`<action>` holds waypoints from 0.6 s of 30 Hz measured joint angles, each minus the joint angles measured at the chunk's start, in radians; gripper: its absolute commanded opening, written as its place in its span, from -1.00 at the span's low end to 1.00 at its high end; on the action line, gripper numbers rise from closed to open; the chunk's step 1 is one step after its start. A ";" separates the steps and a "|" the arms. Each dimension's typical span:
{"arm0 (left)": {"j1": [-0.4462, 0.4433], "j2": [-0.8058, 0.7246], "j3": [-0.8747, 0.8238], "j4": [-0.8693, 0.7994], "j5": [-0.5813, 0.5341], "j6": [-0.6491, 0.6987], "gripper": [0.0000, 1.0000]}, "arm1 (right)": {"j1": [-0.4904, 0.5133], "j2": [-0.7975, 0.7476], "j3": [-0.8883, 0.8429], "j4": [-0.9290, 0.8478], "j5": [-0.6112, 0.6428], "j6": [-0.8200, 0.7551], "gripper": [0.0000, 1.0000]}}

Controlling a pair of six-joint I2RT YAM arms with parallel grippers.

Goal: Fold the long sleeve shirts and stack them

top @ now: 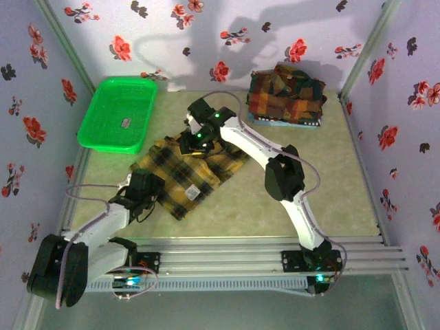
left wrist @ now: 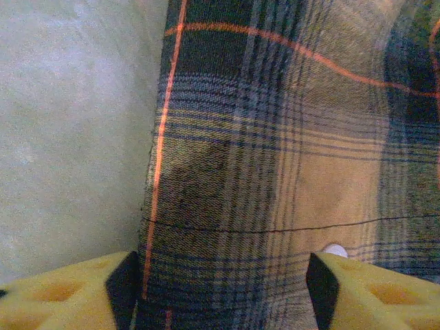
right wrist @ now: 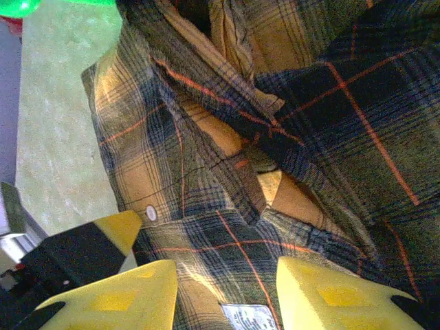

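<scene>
The yellow plaid shirt (top: 180,172) lies left of centre on the tabletop (top: 323,185). It is soft, light and floppy, so it is best gripped at its edges. The left gripper (left wrist: 220,278) stands spread across its edge. The right gripper (right wrist: 227,275) hovers part open above cloth near the label, holding nothing.

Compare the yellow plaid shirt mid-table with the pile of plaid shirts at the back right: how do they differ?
The yellow shirt is mustard and black; the pile is red, orange and dark green. The yellow shirt is a single garment, loosely spread and rumpled; the pile is folded compactly and stacked. Both are plaid.
</scene>
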 measured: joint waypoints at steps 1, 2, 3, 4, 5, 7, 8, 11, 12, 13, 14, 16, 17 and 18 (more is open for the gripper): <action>0.000 0.014 0.000 0.008 0.002 0.005 -0.11 | -0.003 0.001 0.003 0.000 -0.006 0.000 -0.13; 0.001 0.028 0.000 0.015 0.006 0.013 -0.27 | -0.006 0.003 0.007 0.000 -0.013 0.000 -0.15; 0.002 0.039 0.000 0.019 0.008 0.021 -0.38 | -0.008 0.005 0.010 0.000 -0.017 0.000 -0.16; 0.003 0.048 0.002 0.019 0.010 0.036 -0.48 | -0.011 0.009 0.014 0.000 -0.023 0.001 -0.18; 0.003 0.056 0.004 0.017 0.010 0.047 -0.57 | -0.012 0.014 0.019 0.001 -0.030 0.002 -0.19; 0.003 0.063 0.023 -0.005 0.011 0.072 -0.71 | -0.012 0.025 0.023 0.008 -0.044 0.005 -0.21; 0.004 0.063 0.038 -0.023 0.011 0.087 -0.77 | -0.012 0.031 0.023 0.013 -0.052 0.011 -0.22; 0.005 0.053 0.092 -0.085 0.008 0.132 -0.86 | -0.012 0.051 0.023 0.029 -0.079 0.027 -0.23; 0.005 0.043 0.106 -0.108 0.006 0.146 -0.86 | -0.012 0.056 0.023 0.036 -0.088 0.031 -0.24; 0.005 0.027 0.124 -0.138 0.006 0.164 -0.87 | -0.012 0.063 0.023 0.046 -0.096 0.037 -0.25; 0.005 0.010 0.142 -0.168 0.005 0.182 -0.87 | -0.012 0.068 0.023 0.054 -0.101 0.042 -0.26; 0.005 -0.023 0.170 -0.219 0.005 0.211 -0.88 | -0.011 0.071 0.023 0.069 -0.105 0.053 -0.31; 0.005 -0.037 0.182 -0.244 0.004 0.225 -0.89 | -0.011 0.071 0.023 0.076 -0.105 0.058 -0.34; 0.005 -0.048 0.193 -0.268 0.002 0.238 -0.89 | -0.011 0.072 0.026 0.082 -0.105 0.064 -0.38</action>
